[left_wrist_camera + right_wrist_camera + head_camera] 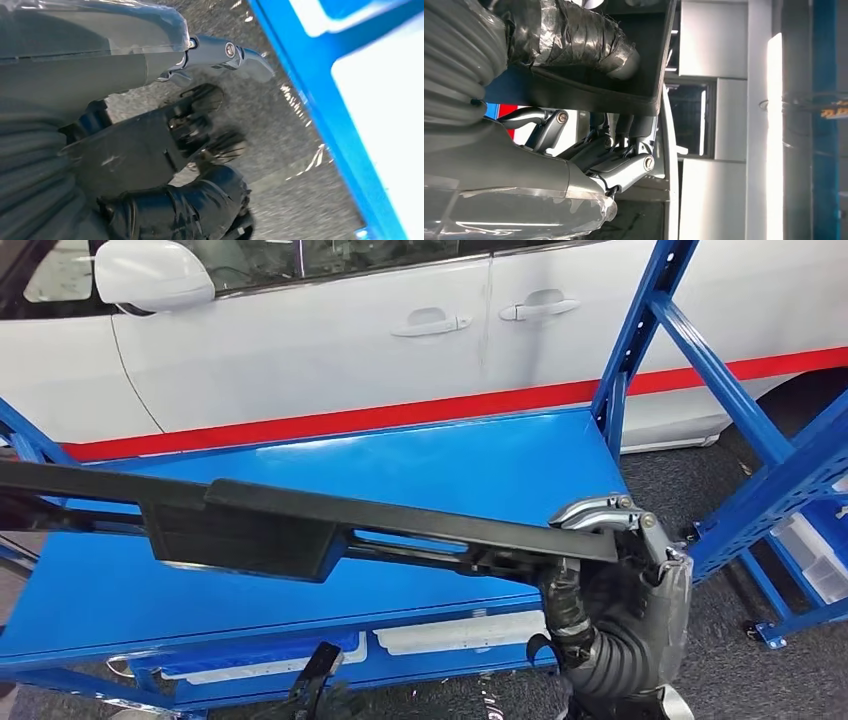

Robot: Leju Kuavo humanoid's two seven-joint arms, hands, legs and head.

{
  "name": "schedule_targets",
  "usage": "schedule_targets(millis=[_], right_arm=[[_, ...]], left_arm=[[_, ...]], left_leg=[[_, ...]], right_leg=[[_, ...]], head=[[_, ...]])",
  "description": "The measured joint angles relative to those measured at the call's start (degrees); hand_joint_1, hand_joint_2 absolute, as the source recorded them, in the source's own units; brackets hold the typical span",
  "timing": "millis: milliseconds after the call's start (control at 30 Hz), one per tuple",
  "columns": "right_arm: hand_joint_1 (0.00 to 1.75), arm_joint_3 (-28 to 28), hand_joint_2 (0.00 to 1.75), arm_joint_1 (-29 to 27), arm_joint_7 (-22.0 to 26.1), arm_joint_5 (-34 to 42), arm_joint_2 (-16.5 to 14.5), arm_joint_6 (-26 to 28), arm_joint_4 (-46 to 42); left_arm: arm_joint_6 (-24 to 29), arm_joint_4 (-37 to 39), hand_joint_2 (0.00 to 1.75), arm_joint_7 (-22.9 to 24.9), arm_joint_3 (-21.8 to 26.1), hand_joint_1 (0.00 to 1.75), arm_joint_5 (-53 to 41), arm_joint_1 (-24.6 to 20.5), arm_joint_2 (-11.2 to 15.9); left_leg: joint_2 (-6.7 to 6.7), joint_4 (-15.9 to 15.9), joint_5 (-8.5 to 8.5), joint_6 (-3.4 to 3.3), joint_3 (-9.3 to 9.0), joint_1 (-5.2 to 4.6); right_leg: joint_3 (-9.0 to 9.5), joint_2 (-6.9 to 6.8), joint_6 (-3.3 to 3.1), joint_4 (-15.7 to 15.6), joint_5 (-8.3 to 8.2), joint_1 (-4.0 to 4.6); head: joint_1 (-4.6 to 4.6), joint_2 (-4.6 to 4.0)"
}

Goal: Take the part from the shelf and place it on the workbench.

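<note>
The right hand (625, 540) grips the part (300, 525), a long black plastic trim piece, at its right end: the metal fingers (590, 512) curl over its top edge and the taped thumb (574, 40) presses against its inner face. The part stretches leftward, held level just above the blue workbench (420, 465), with a white car (330, 330) behind. The left hand (200, 130) hangs low over the grey floor (280, 150) beside the bench frame, its dark fingers half curled and holding nothing.
</note>
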State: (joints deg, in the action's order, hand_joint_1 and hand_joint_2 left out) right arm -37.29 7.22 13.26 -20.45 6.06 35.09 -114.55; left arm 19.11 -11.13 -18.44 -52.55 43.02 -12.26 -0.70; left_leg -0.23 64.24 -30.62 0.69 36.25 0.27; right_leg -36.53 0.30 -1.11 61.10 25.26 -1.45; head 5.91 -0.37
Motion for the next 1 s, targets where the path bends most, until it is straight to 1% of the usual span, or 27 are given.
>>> schedule_targets(millis=[67, 100, 133, 167, 200, 233, 267, 300, 333, 400, 433, 467, 500, 567, 600, 633, 667, 700, 733, 767, 800, 833, 867, 900, 933, 967, 1000], right_arm=[[1.75, 0.00, 1.75, -0.90, -0.13, -0.49, 0.10, -1.16, -0.81], [1.75, 0.00, 1.75, -1.28, -0.23, -0.76, 0.15, -1.45, -1.10], [1.75, 0.00, 1.75, -1.60, -0.32, -0.98, 0.22, -1.64, -1.34], [1.75, 0.00, 1.75, -1.85, -0.36, -1.13, 0.28, -1.78, -1.54], [1.75, 0.00, 1.75, -2.04, -0.36, -1.22, 0.35, -1.86, -1.76], [1.75, 0.00, 1.75, -2.17, -0.36, -1.28, 0.42, -1.91, -2.05], [1.75, 0.00, 1.75, -2.28, -0.36, -1.32, 0.47, -1.93, -2.30], [1.75, 0.00, 1.75, -2.35, -0.37, -1.33, 0.51, -1.93, -2.52], [1.75, 0.00, 1.75, -2.42, -0.41, -1.34, 0.52, -1.93, -2.66], [1.75, 0.00, 1.75, -2.54, -0.61, -1.51, 0.55, -2.01, -2.85], [1.75, 0.00, 1.75, -2.60, -0.77, -1.68, 0.56, -2.09, -2.94], [1.75, 0.00, 1.75, -2.63, -0.97, -1.88, 0.58, -2.17, -3.05], [1.75, 0.00, 1.75, -2.64, -1.15, -2.09, 0.60, -2.24, -3.11], [1.75, 0.00, 1.75, -2.65, -1.47, -2.40, 0.62, -2.30, -3.17], [1.75, 0.00, 1.75, -2.66, -1.57, -2.52, 0.63, -2.32, -3.17], [1.75, 0.00, 1.75, -2.67, -1.69, -2.64, 0.65, -2.40, -3.17], [1.75, 0.00, 1.75, -2.67, -1.83, -2.76, 0.66, -2.51, -3.17], [1.75, 0.00, 1.75, -2.66, -2.00, -2.96, 0.67, -2.70, -3.17], [1.75, 0.00, 1.75, -2.65, -2.16, -3.21, 0.67, -2.90, -3.17], [1.75, 0.00, 1.75, -2.62, -2.32, -3.51, 0.68, -3.05, -3.16], [1.75, 0.00, 1.75, -2.65, -2.47, -3.90, 0.68, -3.17, -3.18], [1.75, 0.00, 1.75, -2.67, -2.65, -4.34, 0.69, -3.19, -3.25], [1.75, 0.00, 1.75, -2.70, -2.90, -4.83, 0.69, -3.18, -3.33], [1.75, 0.00, 1.75, -2.75, -3.16, -5.27, 0.69, -3.13, -3.41], [1.75, 0.00, 1.75, -2.74, -3.42, -5.64, 0.69, -3.07, -3.46], [1.75, 0.00, 1.75, -2.78, -3.61, -5.91, 0.68, -3.02, -3.47], [1.75, 0.00, 1.75, -2.81, -3.79, -6.10, 0.68, -2.97, -3.47]], left_arm=[[-0.74, -0.03, 1.75, 0.44, -0.50, 0.00, -0.77, -0.12, -0.02], [-1.01, -0.05, 1.75, 0.50, -0.70, 0.00, -1.03, -0.17, -0.03], [-1.24, -0.08, 1.75, 0.55, -0.97, 0.00, -1.30, -0.23, -0.04], [-1.44, -0.10, 1.75, 0.61, -1.22, 0.00, -1.49, -0.33, -0.04], [-1.56, -0.11, 1.75, 0.70, -1.45, 0.00, -1.64, -0.50, -0.04], [-1.67, -0.11, 1.75, 0.82, -1.65, 0.00, -1.80, -0.79, -0.04], [-1.81, -0.11, 1.75, 1.01, -1.82, 0.00, -2.00, -1.12, -0.04], [-2.00, -0.12, 1.75, 1.26, -2.05, 0.00, -2.26, -1.45, -0.04], [-2.19, -0.13, 1.75, 1.57, -2.31, 0.00, -2.56, -1.69, -0.05], [-2.45, -0.13, 1.75, 2.46, -2.84, 0.00, -3.25, -1.70, -0.07], [-2.49, -0.13, 1.75, 2.91, -3.06, 0.00, -3.55, -1.62, -0.10], [-2.51, -0.14, 1.75, 3.26, -3.25, 0.00, -3.81, -1.58, -0.15], [-2.55, -0.14, 1.75, 3.46, -3.37, 0.00, -3.95, -1.58, -0.23], [-2.60, -0.15, 1.75, 3.65, -3.50, 0.00, -4.14, -1.62, -0.41], [-2.61, -0.15, 1.75, 3.70, -3.52, 0.00, -4.18, -1.62, -0.47], [-2.63, -0.15, 1.75, 3.79, -3.59, 0.00, -4.24, -1.62, -0.50], [-2.67, -0.15, 1.75, 3.91, -3.78, 0.00, -4.32, -1.63, -0.50], [-2.78, -0.15, 1.75, 4.13, -4.04, 0.00, -4.46, -1.63, -0.50], [-2.92, -0.15, 1.75, 4.43, -4.33, 0.00, -4.66, -1.64, -0.50], [-3.08, -0.15, 1.75, 4.73, -4.63, 0.00, -4.93, -1.67, -0.49], [-3.26, -0.15, 1.75, 5.08, -4.89, 0.00, -5.22, -1.70, -0.47], [-3.39, -0.16, 1.75, 5.43, -5.13, 0.00, -5.54, -1.74, -0.43], [-3.49, -0.16, 1.75, 5.78, -5.35, 0.00, -5.86, -1.79, -0.39], [-3.59, -0.16, 1.75, 6.13, -5.54, 0.00, -6.15, -1.81, -0.31], [-3.67, -0.16, 1.75, 6.42, -5.69, 0.00, -6.41, -1.82, -0.23], [-3.75, -0.16, 1.75, 6.65, -5.82, 0.00, -6.62, -1.83, -0.17], [-3.85, -0.17, 1.75, 6.79, -5.95, 0.00, -6.80, -1.83, -0.11]], left_leg=[[0.00, 7.02, -4.77, 0.42, 2.21, 0.13], [0.00, 9.54, -6.07, 0.46, 2.70, 0.16], [0.00, 10.31, -6.42, 0.38, 2.25, 0.16], [0.00, 8.83, -5.75, 0.21, 0.64, 0.13], [0.00, 5.31, -4.40, -0.08, -2.06, 0.05], [0.02, 0.71, -3.29, -0.45, -5.08, -0.10], [0.08, -3.11, -2.35, -0.80, -7.44, -0.33], [0.12, -5.70, -1.80, -1.18, -8.87, -0.60], [0.15, -6.82, -1.59, -1.51, -9.23, -0.85], [0.13, -7.20, -0.28, -2.22, -8.75, -1.05], [0.25, -7.68, 0.68, -2.50, -8.56, -0.96], [0.37, -8.19, 1.72, -2.88, -8.21, -0.84], [0.50, -8.62, 2.73, -3.16, -7.70, -0.69], [0.68, -8.73, 4.21, -3.57, -6.11, -0.68], [0.74, -8.61, 4.85, -3.55, -5.16, -0.70], [0.81, -8.38, 5.45, -3.45, -4.13, -0.70], [0.87, -8.00, 5.97, -3.27, -3.05, -0.65], [0.91, -7.46, 6.39, -3.03, -1.93, -0.56], [0.92, -6.69, 6.70, -2.77, -0.82, -0.42], [0.89, -5.80, 6.87, -2.42, 0.23, -0.37], [0.84, -4.90, 6.98, -2.08, 1.09, -0.36], [0.76, -4.12, 7.11, -1.72, 1.72, -0.40], [0.67, -3.68, 7.37, -1.39, 2.11, -0.45], [0.59, -3.48, 7.74, -1.11, 2.36, -0.40], [0.52, -3.25, 7.90, -0.85, 2.65, -0.27], [0.49, -2.70, 7.26, -0.63, 3.13, -0.15], [0.47, -1.33, 5.58, -0.39, 3.73, -0.03]], right_leg=[[-1.02, -0.19, -0.24, 0.01, -0.72, 0.07], [-1.58, -0.24, -0.26, 0.01, -1.12, 0.13], [-2.15, -0.27, -0.27, 0.02, -1.55, 0.19], [-2.66, -0.27, -0.26, 0.03, -2.00, 0.25], [-3.09, -0.26, -0.21, 0.02, -2.45, 0.29], [-3.41, -0.30, -0.10, 0.01, -2.91, 0.29], [-3.59, -0.37, 0.14, -0.08, -3.37, 0.29], [-3.68, -0.47, 0.48, -0.27, -3.84, 0.24], [-3.67, -0.58, 0.86, -0.56, -4.34, 0.14], [-3.60, -0.65, 1.64, -1.49, -5.51, 0.01], [-3.72, -0.60, 1.88, -1.64, -5.41, -0.02], [-4.06, -0.52, 2.05, -1.05, -4.18, -0.01], [-4.68, -0.44, 2.14, 0.80, -1.73, 0.02], [-6.22, -0.37, 2.37, 7.56, 4.64, 0.02], [-6.71, -0.36, 2.57, 11.20, 6.67, 0.00], [-6.59, -0.36, 2.80, 13.72, 7.20, -0.08], [-5.69, -0.38, 3.03, 14.59, 6.47, -0.21], [-3.88, -0.40, 3.26, 13.58, 4.94, -0.39], [-1.23, -0.40, 3.50, 10.80, 3.64, -0.62], [1.58, -0.37, 3.75, 7.23, 3.68, -0.71], [3.69, -0.26, 3.63, 4.27, 4.17, -0.63], [4.93, -0.14, 3.32, 2.11, 5.07, -0.57], [5.18, -0.03, 2.81, 1.26, 5.75, -0.35], [4.67, 0.00, 2.09, 1.28, 5.45, -0.25], [4.17, -0.07, 1.55, 1.22, 5.10, -0.30], [3.66, -0.14, 1.07, 1.27, 4.53, -0.26], [3.04, -0.22, 0.65, 1.21, 3.92, -0.30]], head=[[0.26, 0.01], [0.26, 0.01], [0.27, 0.01], [0.27, 0.01], [0.27, 0.01], [0.26, 0.00], [0.22, 0.01], [0.24, 0.01], [0.22, 0.01], [0.26, 0.00], [0.14, 0.01], [0.04, 0.01], [-0.14, 0.01], [-0.46, 0.01], [-0.56, 0.01], [-0.60, 0.00], [-0.59, 0.01], [-0.58, 0.00], [-0.59, 0.00], [-0.60, 0.01], [-0.60, 0.01], [-0.69, 0.01], [-0.74, 0.01], [-0.80, 0.01], [-0.90, 0.01], [-0.84, 0.01], [-0.75, 0.01]])
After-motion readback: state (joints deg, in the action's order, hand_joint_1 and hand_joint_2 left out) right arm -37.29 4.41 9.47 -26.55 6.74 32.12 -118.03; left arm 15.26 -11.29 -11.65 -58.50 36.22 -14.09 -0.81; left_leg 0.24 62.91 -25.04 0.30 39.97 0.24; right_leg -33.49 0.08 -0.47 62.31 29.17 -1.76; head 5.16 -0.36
